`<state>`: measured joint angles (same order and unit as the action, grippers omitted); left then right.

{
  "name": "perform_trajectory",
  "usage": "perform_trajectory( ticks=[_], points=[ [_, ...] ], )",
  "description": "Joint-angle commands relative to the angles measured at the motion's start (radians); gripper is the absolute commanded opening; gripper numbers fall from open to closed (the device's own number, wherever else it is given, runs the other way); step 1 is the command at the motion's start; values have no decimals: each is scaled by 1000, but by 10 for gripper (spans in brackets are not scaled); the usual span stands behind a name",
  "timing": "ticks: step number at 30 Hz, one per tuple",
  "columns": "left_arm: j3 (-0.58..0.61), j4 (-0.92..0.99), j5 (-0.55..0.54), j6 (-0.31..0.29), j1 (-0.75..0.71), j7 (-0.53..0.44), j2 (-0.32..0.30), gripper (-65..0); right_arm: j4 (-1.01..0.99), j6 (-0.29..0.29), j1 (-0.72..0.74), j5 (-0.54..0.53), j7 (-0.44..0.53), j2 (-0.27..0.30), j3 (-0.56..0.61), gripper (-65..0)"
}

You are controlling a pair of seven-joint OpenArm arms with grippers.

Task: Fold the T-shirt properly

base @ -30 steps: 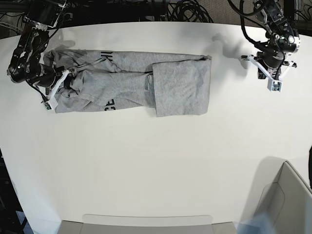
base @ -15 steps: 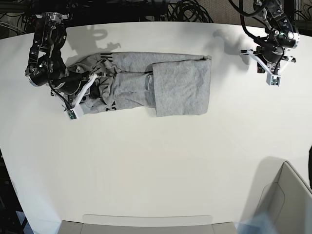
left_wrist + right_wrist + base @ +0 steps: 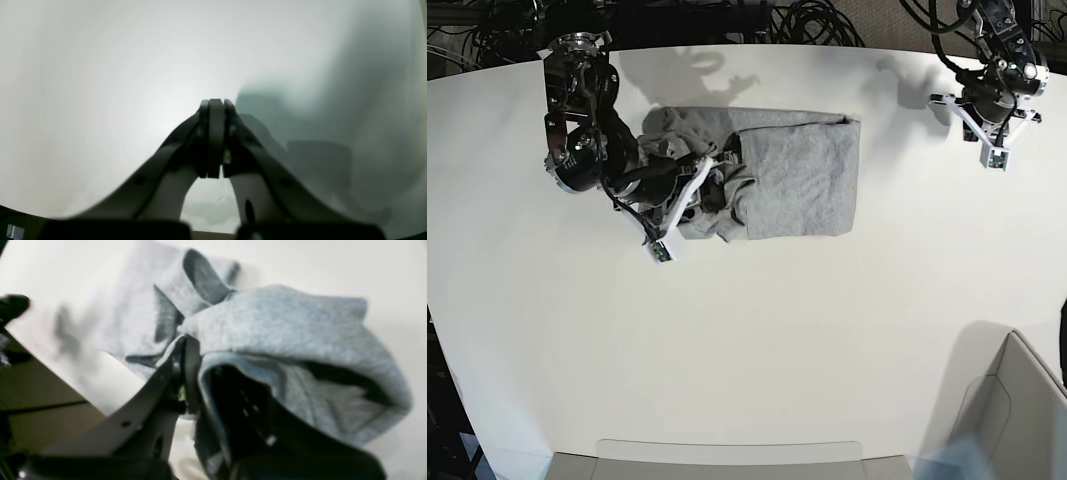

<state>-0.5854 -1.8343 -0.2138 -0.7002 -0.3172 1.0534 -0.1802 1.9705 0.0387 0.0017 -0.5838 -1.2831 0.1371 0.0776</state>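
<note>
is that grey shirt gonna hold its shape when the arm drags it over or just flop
Probably flop. The T-shirt bunches and sags in loose folds where the right gripper pinches it, so it looks limp. It likely slides easily on the smooth table. The folded part lies flat, so it probably stays put unless pulled.

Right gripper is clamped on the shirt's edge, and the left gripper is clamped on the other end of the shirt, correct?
Not quite. The right gripper is clamped on the T-shirt, but the left gripper holds nothing: the base view shows it away from the cloth, and the left wrist view shows it shut over the bare table.
</note>
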Motion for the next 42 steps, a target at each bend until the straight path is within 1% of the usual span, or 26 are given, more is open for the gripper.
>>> perform_trajectory(
  ticks=[1,4,6,9,12,14,17,22,26,29,34,36,38,39,41,42],
  points=[
    [-5,-8,-9,2,-9,-15,-9,-650,20,11,30,-14,20,-7,18,-650],
    [2,-8,-9,2,-15,-58,-11,-650,16,51,60,-11,20,-20,80,-650],
    [2,-6,-9,2,-41,-81,-11,-650,8,92,79,-11,23,-34,121,-650],
    [2,-6,-9,2,-53,-98,-11,-650,-43,126,116,-11,24,-49,170,-650],
    [2,-6,-9,2,-55,-98,-11,-650,-104,131,140,-11,27,-63,201,-650],
    [2,-6,-9,2,-55,-98,-11,-650,-125,132,151,-9,30,-86,215,-650],
    [2,-6,-9,2,-55,-98,-11,-650,-132,132,157,-9,58,-93,227,-650],
    [2,-6,-9,2,-55,-98,-11,-650,-228,135,205,-9,69,-123,293,-650],
    [2,-6,-9,2,-55,-98,-11,-650,-310,135,220,-9,132,-143,333,-650],
    [2,-6,-9,2,-52,-98,-11,-650,-395,135,249,-9,171,-146,394,-650],
    [2,-6,-9,2,-50,-98,-11,-650,-475,135,266,-9,259,-172,466,-650],
    [3,-6,-9,2,-50,-98,-11,-650,-508,135,274,-8,274,-178,500,-650],
    [3,-6,-9,2,-50,-98,-11,-650,-538,135,304,-8,270,-178,545,-650],
    [3,-6,-9,2,-50,-98,-9,-650,-552,135,314,-8,270,-179,574,-618],
    [3,-6,-9,2,-50,-97,-9,-650,-558,142,324,-8,274,-179,614,-527],
    [3,-6,-9,2,-50,-97,-9,-650,-555,158,324,-8,276,-179,626,-481]
  ],
)
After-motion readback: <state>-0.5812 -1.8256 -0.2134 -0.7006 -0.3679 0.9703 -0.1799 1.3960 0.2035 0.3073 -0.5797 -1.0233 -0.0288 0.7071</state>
